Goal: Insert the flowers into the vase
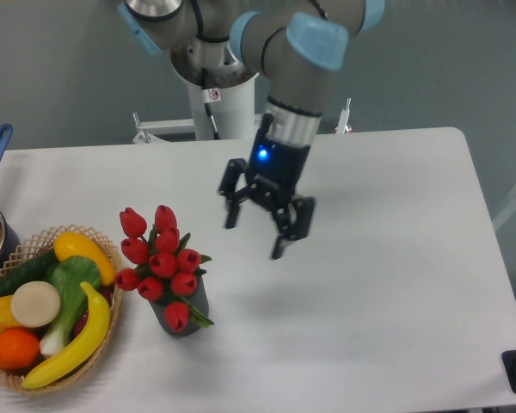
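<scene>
Above white table (396, 258), our black two-finger gripper (256, 231) hung wide open, empty; red tulip bunch (159, 258) sat in dark grey ribbed vase (187, 311).

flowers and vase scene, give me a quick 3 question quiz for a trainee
1. True or false: the flowers stand in the vase.
2. The gripper is: A) shut on the flowers, B) open and clear of them, to their right in the picture, C) inside the basket.
3. Which long yellow fruit lies at the basket's near edge?

Key
1. True: the stems go down into the vase mouth.
2. B: the fingers are spread and hold nothing.
3. The banana.
</scene>
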{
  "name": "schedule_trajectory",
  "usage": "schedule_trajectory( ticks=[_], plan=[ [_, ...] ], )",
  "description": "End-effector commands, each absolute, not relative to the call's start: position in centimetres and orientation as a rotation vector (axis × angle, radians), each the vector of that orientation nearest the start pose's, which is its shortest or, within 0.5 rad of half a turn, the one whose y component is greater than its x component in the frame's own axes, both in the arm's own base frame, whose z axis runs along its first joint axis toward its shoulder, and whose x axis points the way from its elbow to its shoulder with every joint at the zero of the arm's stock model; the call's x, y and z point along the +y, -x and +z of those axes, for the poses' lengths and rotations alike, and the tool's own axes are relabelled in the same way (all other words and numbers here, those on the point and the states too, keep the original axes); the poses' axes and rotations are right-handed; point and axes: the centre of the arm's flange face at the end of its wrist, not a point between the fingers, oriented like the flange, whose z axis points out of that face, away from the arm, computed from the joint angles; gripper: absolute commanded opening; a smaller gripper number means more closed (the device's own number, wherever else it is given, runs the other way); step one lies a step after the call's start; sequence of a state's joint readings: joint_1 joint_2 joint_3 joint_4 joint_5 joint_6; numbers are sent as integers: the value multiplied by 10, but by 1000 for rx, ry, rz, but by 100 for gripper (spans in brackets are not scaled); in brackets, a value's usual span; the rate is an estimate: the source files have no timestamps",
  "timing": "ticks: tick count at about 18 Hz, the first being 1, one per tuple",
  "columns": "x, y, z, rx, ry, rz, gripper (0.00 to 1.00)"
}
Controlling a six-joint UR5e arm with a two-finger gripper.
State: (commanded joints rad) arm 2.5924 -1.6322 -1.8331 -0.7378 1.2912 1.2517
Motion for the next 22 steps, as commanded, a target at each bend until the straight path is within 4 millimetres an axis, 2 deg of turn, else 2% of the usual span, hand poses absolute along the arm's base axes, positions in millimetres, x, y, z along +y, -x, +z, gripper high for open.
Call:
schedule_trajectory(
  ticks=[5,9,12,14,22],
  plan=[
    [395,382,439,375,2680,571,100],
    [375,367,455,486,2757,551,100],
    [349,365,470,584,2784,541,100],
    [339,363,482,600,2799,524,100],
    [318,377,483,577,2828,509,100]
  ],
)
